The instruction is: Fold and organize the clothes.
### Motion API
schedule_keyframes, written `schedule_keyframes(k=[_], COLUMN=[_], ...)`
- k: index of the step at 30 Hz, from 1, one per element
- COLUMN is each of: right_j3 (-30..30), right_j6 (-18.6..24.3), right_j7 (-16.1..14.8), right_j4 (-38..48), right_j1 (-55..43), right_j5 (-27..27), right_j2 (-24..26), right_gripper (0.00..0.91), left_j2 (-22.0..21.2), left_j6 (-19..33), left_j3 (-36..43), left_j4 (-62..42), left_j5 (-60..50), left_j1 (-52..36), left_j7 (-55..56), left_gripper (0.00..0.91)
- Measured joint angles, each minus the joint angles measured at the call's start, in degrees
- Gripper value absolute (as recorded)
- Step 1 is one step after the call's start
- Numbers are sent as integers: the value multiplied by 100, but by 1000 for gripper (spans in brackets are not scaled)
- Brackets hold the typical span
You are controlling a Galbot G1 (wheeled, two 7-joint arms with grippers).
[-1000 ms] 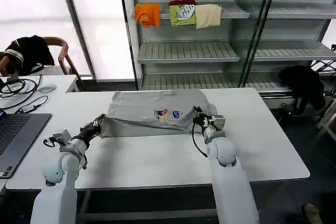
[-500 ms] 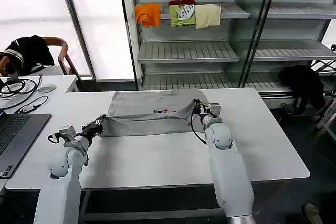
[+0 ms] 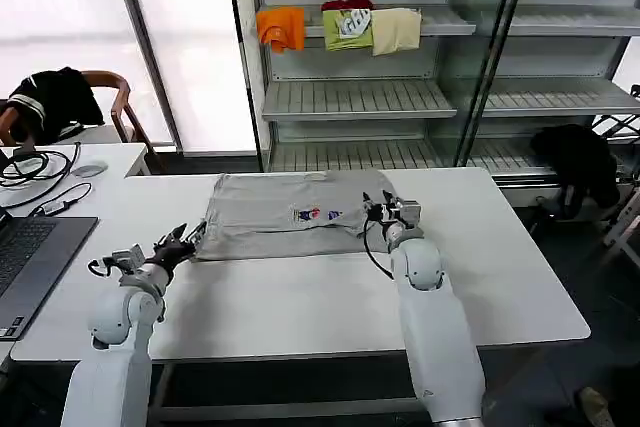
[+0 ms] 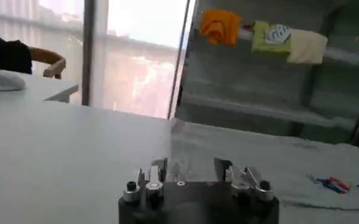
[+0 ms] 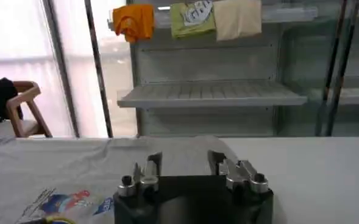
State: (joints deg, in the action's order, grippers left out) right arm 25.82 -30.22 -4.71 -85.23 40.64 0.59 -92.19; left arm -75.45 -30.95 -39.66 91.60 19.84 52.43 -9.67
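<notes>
A light grey shirt [image 3: 270, 212] lies flat across the far middle of the white table [image 3: 300, 297], its small multicoloured print [image 3: 320, 214] facing up. My left gripper [image 3: 187, 238] is open at the shirt's near left corner, nothing between its fingers. My right gripper [image 3: 375, 209] is open at the shirt's right edge, close to the print. In the left wrist view the left gripper [image 4: 190, 167] points at the shirt [image 4: 277, 164], which lies just beyond its fingertips. In the right wrist view the right gripper [image 5: 184, 161] hovers over the shirt [image 5: 75, 164], with the print [image 5: 69, 201] beside it.
A laptop [image 3: 30, 257] sits at the table's left edge, with cables [image 3: 30, 162] on the desk behind. Shelves behind hold orange, green and cream folded garments [image 3: 340, 27]. Black garments hang on a chair [image 3: 55, 97] at left and at right [image 3: 575, 162].
Both grippers held the shirt's near edge raised a second ago. They have let go and opened; the shirt now lies flat with its print showing. The left gripper drew back slightly.
</notes>
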Motion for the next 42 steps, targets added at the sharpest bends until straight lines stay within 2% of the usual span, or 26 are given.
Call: schedule_keyframes(k=[6,16,17,18,19,20,21,22,23,24,42], right_j3=[82,287,313,327,326,323,326,328,338,353,367], right_j6=[-134,-234,-239,-245,-248,-250,-253,-257,-258,-259,-274], right_j7=[-52,-78,-87,-96,-106,-112,-108,-109,-116,-124,-253], right_j4=[-630,-1185,-1201,-1216,-1233,-1240,-1240,-1240,-1241,-1240,-1086], right_j1=[537,1226,1275,1318,1359,1390,1414,1435,1447,1457,1506], right_j5=[126,223,224,227,224,216,219,220,221,222,-89], right_j2=[2,420,461,498,534,565,585,599,601,603,702], right_gripper=[907,907,867,605,413,71,0,0,0,0,0], left_j2=[59,20,15,9,5,3,1,0,0,0,23], left_j6=[-94,-159,-163,-165,-169,-172,-175,-177,-179,-181,-200], left_j3=[2,21,27,34,40,42,42,45,47,46,43], left_j4=[170,299,299,298,297,293,289,283,276,266,212], left_j5=[-211,-451,-469,-481,-492,-515,-527,-542,-553,-566,-641], left_j1=[221,474,485,491,496,499,501,504,504,504,533], left_j7=[-84,-144,-150,-158,-168,-168,-170,-176,-183,-190,-482], left_gripper=[907,907,907,907,907,816,746,534,363,20,0])
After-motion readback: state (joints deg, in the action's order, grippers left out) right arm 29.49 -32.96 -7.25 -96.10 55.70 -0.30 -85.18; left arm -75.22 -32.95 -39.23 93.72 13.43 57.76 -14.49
